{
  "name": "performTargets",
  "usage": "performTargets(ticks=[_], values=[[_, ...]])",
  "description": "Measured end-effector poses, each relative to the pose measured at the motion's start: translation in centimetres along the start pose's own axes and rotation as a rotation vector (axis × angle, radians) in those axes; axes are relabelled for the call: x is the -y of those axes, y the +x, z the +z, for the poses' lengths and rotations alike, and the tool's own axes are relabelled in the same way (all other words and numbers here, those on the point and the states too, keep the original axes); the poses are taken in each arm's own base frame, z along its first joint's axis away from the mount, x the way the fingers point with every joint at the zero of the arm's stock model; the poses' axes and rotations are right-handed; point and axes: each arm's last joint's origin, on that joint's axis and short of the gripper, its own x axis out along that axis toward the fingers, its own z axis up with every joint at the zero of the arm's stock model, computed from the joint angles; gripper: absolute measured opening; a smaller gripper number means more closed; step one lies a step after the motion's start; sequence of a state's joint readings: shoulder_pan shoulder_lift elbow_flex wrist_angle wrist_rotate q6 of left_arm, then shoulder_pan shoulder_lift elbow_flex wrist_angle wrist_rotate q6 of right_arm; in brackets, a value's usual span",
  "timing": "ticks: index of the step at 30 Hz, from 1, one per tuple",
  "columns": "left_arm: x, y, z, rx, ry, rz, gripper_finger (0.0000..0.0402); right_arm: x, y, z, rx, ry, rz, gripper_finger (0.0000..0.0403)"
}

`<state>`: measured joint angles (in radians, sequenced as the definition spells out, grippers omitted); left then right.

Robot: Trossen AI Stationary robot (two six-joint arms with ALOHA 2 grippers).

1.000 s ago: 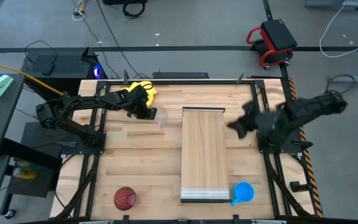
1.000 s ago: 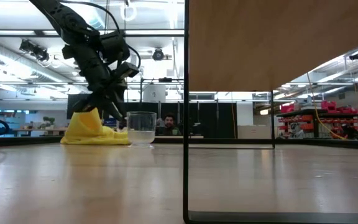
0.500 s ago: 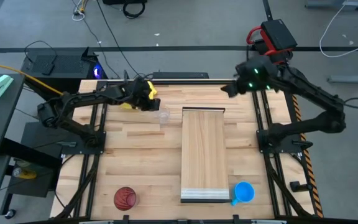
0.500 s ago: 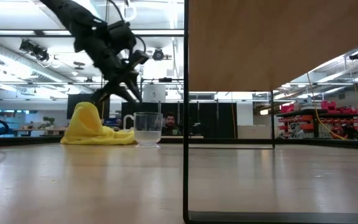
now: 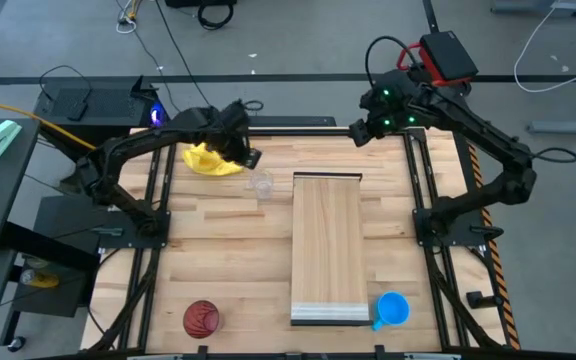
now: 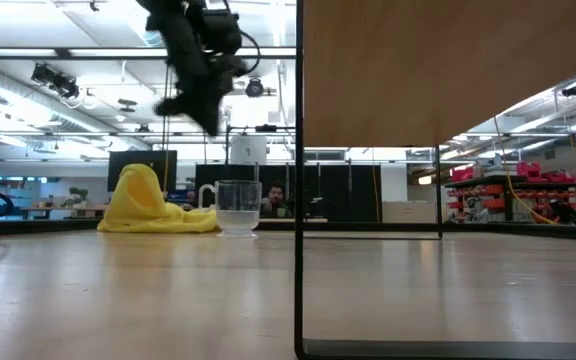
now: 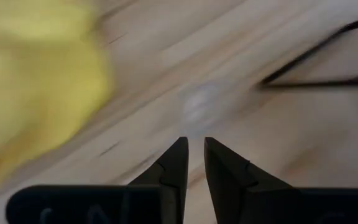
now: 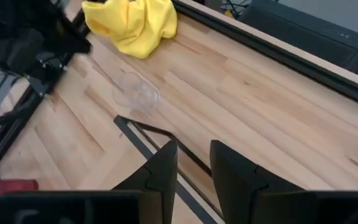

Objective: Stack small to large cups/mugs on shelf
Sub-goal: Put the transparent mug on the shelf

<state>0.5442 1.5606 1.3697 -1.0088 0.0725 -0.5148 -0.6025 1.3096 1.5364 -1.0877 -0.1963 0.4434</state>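
While left tool [image 5: 249, 157] hovers slightly parted, empty, yellow cloth [image 5: 208, 159] lies near clear cup [image 5: 261, 186].

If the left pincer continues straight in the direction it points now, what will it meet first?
Probably the small clear cup: in the left wrist view it sits directly ahead of the left pincer, on the tabletop, beside the yellow cloth. The picture is blurred, so depth is uncertain.
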Motion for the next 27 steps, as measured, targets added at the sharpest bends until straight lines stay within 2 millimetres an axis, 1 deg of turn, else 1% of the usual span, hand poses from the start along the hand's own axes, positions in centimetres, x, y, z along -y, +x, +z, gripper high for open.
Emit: performTargets(ticks=[1, 3, 7, 10, 15, 20, 27], values=[[-0.3, -0.2, -0.4, -0.033, -0.004, 0.062, 0.0059, 0.1, -0.2, -0.2, -0.010, -0.004, -0.006, 0.0103], [-0.8, -0.1, -1.2, -0.101, -0.032, 0.122, 0.0061, 0.3, -0.6, -0.5, -0.023, -0.005, -0.016, 0.0103], [-1.2, 1.7, -2.6, -0.179, -0.098, 0.142, 0.0061, 0.7, -0.9, -0.4, -0.017, -0.005, -0.019, 0.0103], [-0.9, 3.0, -3.1, -0.183, -0.147, 0.087, 0.0063, 1.1, -0.6, 0.0, -0.027, -0.013, -0.006, 0.0103], [-0.1, 3.7, -3.2, -0.163, -0.218, 0.029, 0.0066, 1.9, 1.0, 0.8, -0.069, -0.026, -0.025, 0.0103], [0.8, 4.7, -3.7, -0.203, -0.215, 0.036, 0.0059, 2.3, 2.4, 1.2, -0.105, -0.048, -0.040, 0.0103], [2.4, 6.7, -4.3, -0.251, -0.212, 0.018, 0.0061, 2.9, 3.1, 1.8, -0.102, -0.054, -0.051, 0.0103]])
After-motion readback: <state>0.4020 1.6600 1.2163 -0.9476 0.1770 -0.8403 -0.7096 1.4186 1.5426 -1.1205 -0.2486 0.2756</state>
